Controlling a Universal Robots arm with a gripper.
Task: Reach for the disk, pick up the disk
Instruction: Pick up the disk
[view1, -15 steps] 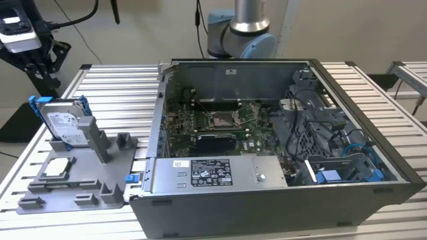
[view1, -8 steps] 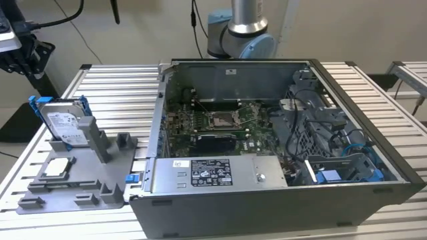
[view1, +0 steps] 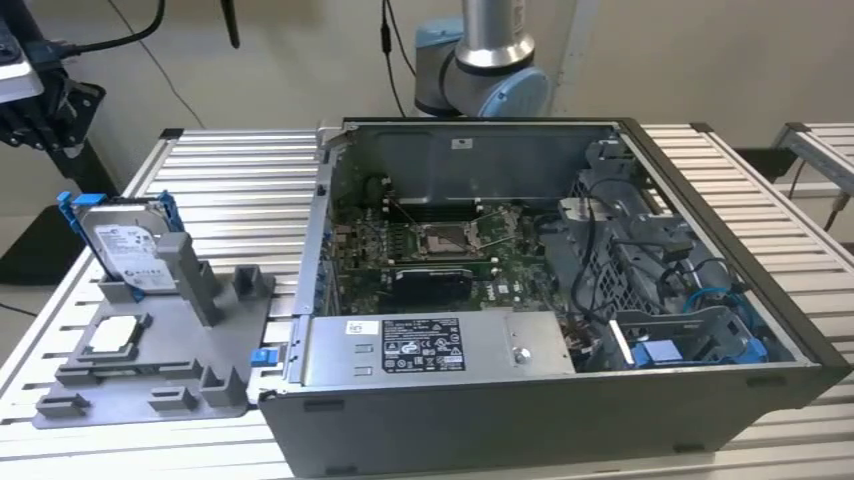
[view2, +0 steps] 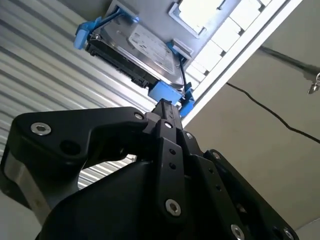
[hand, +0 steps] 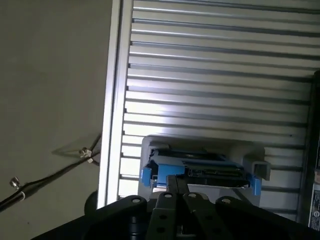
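One disk stood upright in its grey holder on the worktop; the pincer, tips pressed together, hung near it.

Exterior view: cam up high, off the arm, angled down over the slatted table w/ the open computer case mid-shot and the disk at the exterior view's left; far enough back to take in most of the bench. Second wrist view: cam just behind the gripper, v. close, facing along it to the disk. First wrist view: same from the gripper's other side, disk edge-on. All 3 share disk + table slats; both wrist views share floor + cable.
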